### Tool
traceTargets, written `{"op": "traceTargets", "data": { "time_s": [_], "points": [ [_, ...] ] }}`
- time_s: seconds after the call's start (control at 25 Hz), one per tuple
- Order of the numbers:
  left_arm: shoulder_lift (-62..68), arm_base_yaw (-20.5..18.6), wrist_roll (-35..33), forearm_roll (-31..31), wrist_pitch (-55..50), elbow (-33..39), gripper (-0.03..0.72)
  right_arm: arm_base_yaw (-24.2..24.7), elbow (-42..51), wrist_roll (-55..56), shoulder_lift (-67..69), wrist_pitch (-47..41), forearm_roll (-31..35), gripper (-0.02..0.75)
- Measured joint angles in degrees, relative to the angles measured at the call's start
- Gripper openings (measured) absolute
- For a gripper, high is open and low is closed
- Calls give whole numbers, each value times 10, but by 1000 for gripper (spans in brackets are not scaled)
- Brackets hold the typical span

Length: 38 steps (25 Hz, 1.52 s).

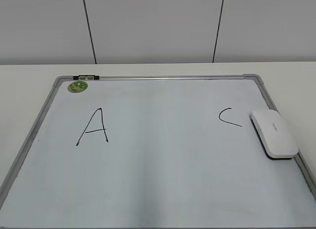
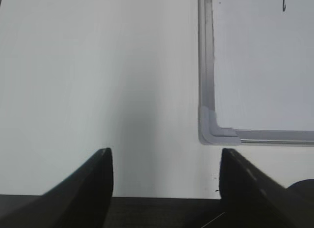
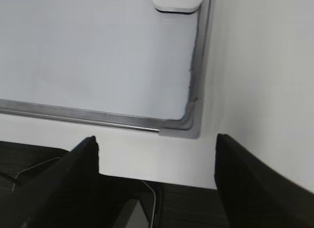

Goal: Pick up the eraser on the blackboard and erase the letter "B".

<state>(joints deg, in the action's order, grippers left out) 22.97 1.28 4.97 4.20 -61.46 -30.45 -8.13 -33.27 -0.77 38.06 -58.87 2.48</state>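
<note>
Whiteboard [image 1: 163,189] lies flat on the white table [image 1: 29,73], silver frame all round. Exterior view shows "A" [image 1: 94,126] at left and "C" [image 1: 229,117] at right; between them the board is bare, no "B" visible anywhere in these pictures. So the letter looks already gone, or was never there; cannot tell which.

Eraser [image 1: 274,133] sits on the board at its right edge, just beside the "C", its far side on or touching the frame. Long axis runs from the far side of the board toward the near-right, slightly slanted; white top up, dark pad down. Right wrist view catches only its near end [image 3: 177,1] at the top of the picture.

Left gripper [image 2: 166,174] hangs over bare table off the board's near-left corner, fingers apart, nothing between them. Right gripper [image 3: 157,164] hangs off the near-right corner, fingers apart, empty too. Neither arm shows in the exterior view.

Judgement: the right arm is closer, so it should take the eraser. Come down from above, jaws across the short width, grip mid-length so it stays level. Watch the frame under its outer side.
</note>
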Motion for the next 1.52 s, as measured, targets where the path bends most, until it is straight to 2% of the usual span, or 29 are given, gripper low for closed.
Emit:
{"op": "traceTargets", "data": {
  "time_s": [0.32,1.52],
  "points": [
    [-16,0,0,-20,-2,7,510,0,44,-3,-102,-52,-34,541],
    [-44,0,0,-9,-2,7,489,0,48,-5,-113,-56,-38,540]
  ]
}}
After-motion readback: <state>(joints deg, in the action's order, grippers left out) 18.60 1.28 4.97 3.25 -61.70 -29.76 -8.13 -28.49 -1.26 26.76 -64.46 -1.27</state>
